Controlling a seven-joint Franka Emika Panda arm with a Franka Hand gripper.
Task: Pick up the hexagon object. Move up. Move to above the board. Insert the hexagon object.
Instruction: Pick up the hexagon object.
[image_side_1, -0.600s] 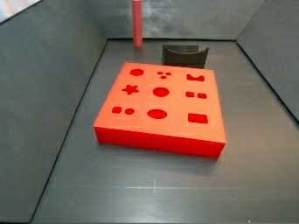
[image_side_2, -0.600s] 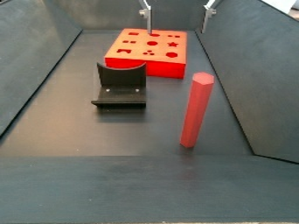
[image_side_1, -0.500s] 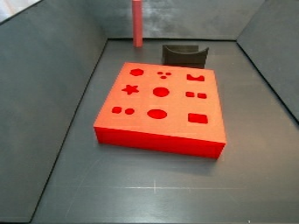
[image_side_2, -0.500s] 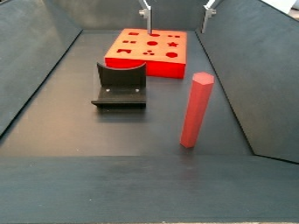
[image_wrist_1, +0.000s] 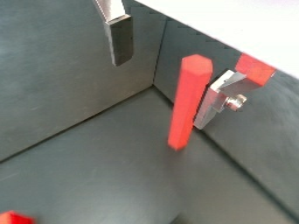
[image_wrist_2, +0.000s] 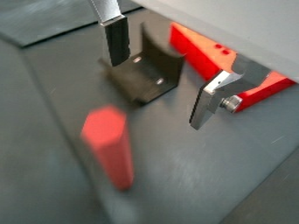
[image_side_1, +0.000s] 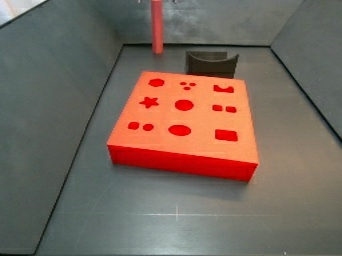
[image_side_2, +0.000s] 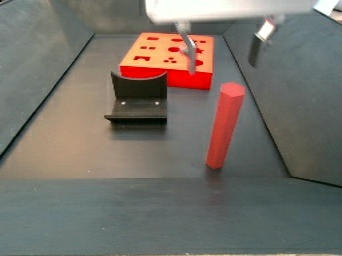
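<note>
The hexagon object is a long red rod standing upright on the dark floor, also seen at the far end in a side view. My gripper hangs open and empty above and just behind its top. In a wrist view the rod shows between my fingers, close to one plate and untouched. In a wrist view it is a blur off to one side of my gripper. The red-orange board with shape holes lies flat, also visible in a side view.
A dark grey curved holder stands between the board and the rod; it also shows in a side view and a wrist view. Grey walls enclose the floor on both sides and at the back.
My gripper has moved from over the board toward the rod and come lower. The rod, board and holder have not moved.
</note>
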